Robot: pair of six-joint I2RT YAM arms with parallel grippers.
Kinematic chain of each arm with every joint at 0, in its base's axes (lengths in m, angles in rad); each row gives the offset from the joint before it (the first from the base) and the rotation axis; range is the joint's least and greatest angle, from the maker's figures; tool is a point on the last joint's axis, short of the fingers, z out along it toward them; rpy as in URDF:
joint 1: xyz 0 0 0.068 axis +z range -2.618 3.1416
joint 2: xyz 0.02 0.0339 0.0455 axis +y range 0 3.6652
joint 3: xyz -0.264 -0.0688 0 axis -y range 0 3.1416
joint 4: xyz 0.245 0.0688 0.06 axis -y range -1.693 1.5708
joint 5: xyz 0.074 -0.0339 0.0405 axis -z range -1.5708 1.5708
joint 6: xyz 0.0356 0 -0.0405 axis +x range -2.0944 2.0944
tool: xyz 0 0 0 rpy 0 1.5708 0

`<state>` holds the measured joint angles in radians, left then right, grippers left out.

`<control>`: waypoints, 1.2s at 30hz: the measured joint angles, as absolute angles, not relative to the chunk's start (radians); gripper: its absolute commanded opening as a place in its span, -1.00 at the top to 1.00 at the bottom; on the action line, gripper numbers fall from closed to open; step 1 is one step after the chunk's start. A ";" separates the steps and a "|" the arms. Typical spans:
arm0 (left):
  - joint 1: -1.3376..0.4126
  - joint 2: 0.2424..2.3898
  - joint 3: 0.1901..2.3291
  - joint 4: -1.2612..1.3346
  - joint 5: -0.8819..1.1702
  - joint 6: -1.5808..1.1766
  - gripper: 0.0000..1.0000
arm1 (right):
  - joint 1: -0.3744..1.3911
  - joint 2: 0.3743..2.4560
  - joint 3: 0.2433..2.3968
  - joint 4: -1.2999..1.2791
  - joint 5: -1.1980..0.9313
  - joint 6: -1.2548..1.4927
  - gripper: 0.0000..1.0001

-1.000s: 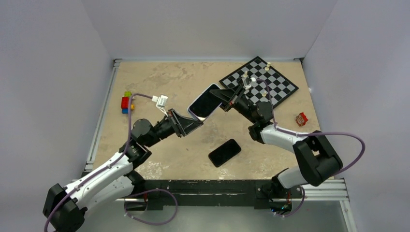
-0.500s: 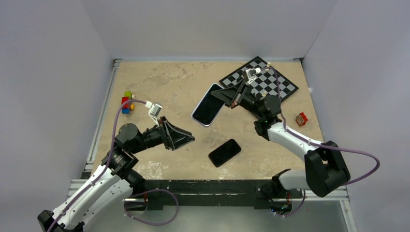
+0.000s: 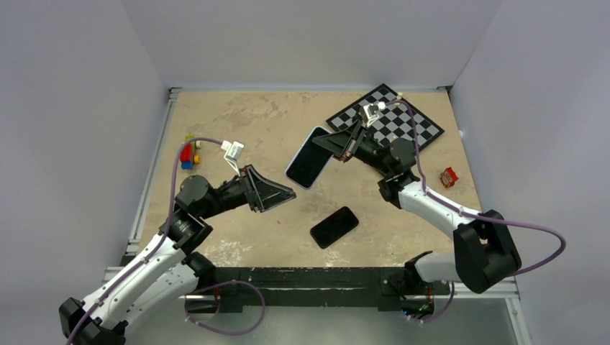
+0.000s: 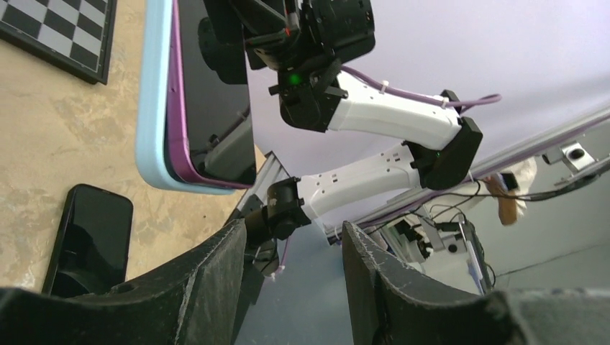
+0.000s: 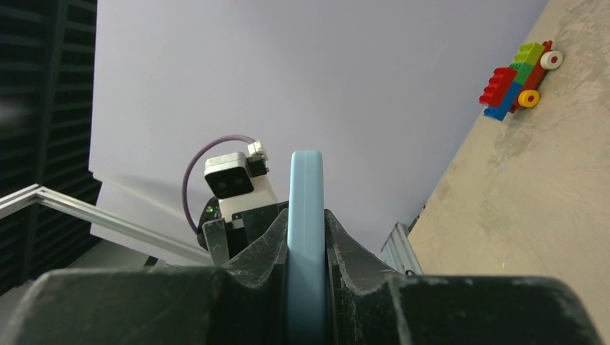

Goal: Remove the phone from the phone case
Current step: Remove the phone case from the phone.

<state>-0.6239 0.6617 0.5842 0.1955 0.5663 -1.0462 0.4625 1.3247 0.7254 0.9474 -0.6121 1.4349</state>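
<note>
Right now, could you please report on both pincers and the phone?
Right pincer shut on phone case, held aloft. Left pincer open, empty, just short of it. Phone not yet out. Nothing between them.

Open air separates the left end effector (image 3: 290, 195) from cased phone (image 3: 309, 157).

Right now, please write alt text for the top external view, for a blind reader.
The right end effector grips one end of the cased phone; the left end effector stands open, apart from it. A second, black phone lies on the table.
</note>
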 measured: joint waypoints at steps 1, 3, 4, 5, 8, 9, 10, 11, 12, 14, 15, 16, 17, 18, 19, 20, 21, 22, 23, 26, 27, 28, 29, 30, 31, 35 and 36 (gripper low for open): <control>-0.624 0.670 0.585 0.200 0.555 -1.056 -0.11 | 0.463 1.324 0.725 0.945 -0.612 1.435 1.00; -0.624 0.684 0.587 0.211 0.538 -1.065 -0.11 | 0.463 1.322 0.725 0.939 -0.612 1.434 1.00; -0.624 0.691 0.590 0.215 0.532 -1.065 -0.11 | 0.463 1.321 0.725 0.937 -0.612 1.434 1.00; -0.624 0.697 0.597 0.215 0.528 -1.065 -0.11 | 0.463 1.320 0.725 0.937 -0.612 1.434 1.00; -0.624 0.715 0.618 0.222 0.513 -1.065 -0.11 | 0.463 1.320 0.725 0.934 -0.612 1.434 1.00; -0.624 0.716 0.619 0.224 0.509 -1.065 -0.11 | 0.463 1.320 0.725 0.934 -0.612 1.434 1.00; -0.624 0.716 0.619 0.223 0.505 -1.065 -0.11 | 0.463 1.320 0.725 0.934 -0.612 1.434 1.00; -0.624 0.717 0.619 0.220 0.500 -1.065 -0.11 | 0.463 1.319 0.725 0.933 -0.612 1.435 1.00; -0.624 0.720 0.619 0.218 0.494 -1.064 -0.11 | 0.463 1.317 0.725 0.933 -0.612 1.435 1.00; -0.624 0.725 0.619 0.210 0.487 -1.064 -0.11 | 0.463 1.312 0.725 0.934 -0.612 1.435 1.00; -0.624 0.727 0.619 0.207 0.485 -1.064 -0.11 | 0.463 1.308 0.725 0.935 -0.612 1.437 1.00; -0.624 0.728 0.619 0.201 0.482 -1.063 -0.11 | 0.463 1.306 0.725 0.938 -0.612 1.439 1.00; -0.624 0.730 0.619 0.197 0.481 -1.063 -0.12 | 0.463 1.305 0.725 0.944 -0.612 1.442 1.00; -0.624 0.731 0.619 0.194 0.480 -1.063 -0.12 | 0.463 1.305 0.725 0.951 -0.612 1.447 1.00; -0.624 0.731 0.619 0.193 0.478 -1.063 -0.12 | 0.463 1.305 0.725 0.958 -0.612 1.453 1.00; -0.624 0.731 0.619 0.192 0.477 -1.063 -0.13 | 0.463 1.305 0.725 0.963 -0.612 1.458 1.00; -0.624 0.731 0.619 0.192 0.474 -1.062 -0.13 | 0.463 1.305 0.725 0.968 -0.612 1.462 1.00; -0.624 0.731 0.619 0.192 0.471 -1.062 -0.13 | 0.463 1.305 0.725 0.973 -0.613 1.465 1.00; -0.624 0.732 0.620 0.192 0.467 -1.061 -0.13 | 0.463 1.305 0.725 0.975 -0.612 1.466 1.00; -0.624 0.747 0.627 0.192 0.467 -1.059 -0.13 | 0.462 1.305 0.725 0.980 -0.612 1.466 1.00; -0.624 0.753 0.632 0.192 0.468 -1.059 -0.13 | 0.461 1.305 0.725 0.981 -0.611 1.466 1.00; -0.624 0.759 0.636 0.194 0.469 -1.059 -0.13 | 0.458 1.305 0.725 0.980 -0.607 1.465 1.00; -0.624 0.766 0.639 0.197 0.472 -1.060 -0.14 | 0.456 1.305 0.725 0.980 -0.606 1.465 1.00; -0.624 0.770 0.641 0.200 0.477 -1.060 -0.16 | 0.456 1.305 0.725 0.979 -0.601 1.465 1.00; -0.624 0.771 0.641 0.202 0.482 -1.063 -0.18 | 0.456 1.305 0.725 0.979 -0.598 1.464 1.00; -0.624 0.748 0.640 0.210 0.508 -1.077 -0.22 | 0.458 1.305 0.725 0.958 -0.597 1.452 1.00; -0.624 0.737 0.640 0.215 0.513 -1.082 -0.23 | 0.459 1.305 0.725 0.953 -0.597 1.449 1.00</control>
